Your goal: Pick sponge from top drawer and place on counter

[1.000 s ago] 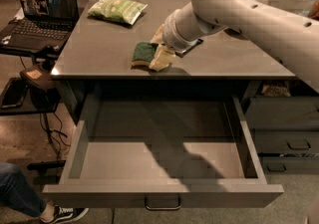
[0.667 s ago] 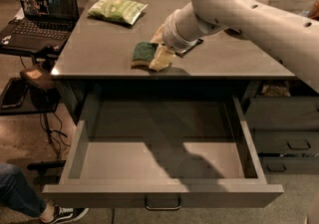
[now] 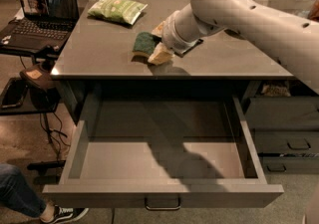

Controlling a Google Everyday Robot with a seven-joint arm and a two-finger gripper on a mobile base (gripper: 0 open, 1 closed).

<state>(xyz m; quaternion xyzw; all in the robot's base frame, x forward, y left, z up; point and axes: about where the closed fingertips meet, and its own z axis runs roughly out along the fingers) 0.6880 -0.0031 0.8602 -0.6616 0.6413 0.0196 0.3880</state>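
The sponge, dark green on top with pale foam below, is over the grey counter near its front edge, tilted, with its lower edge at the surface. My gripper is at the sponge's right side, its pale fingers opening beside it. The white arm reaches in from the upper right. The top drawer is pulled wide open below the counter, and its inside is bare. Its metal bar handle shows at the front.
A light green snack bag lies on the counter's far left. A laptop stands on a dark side table at the left. Dark drawers are at the right. A person's leg and shoe are at the bottom left.
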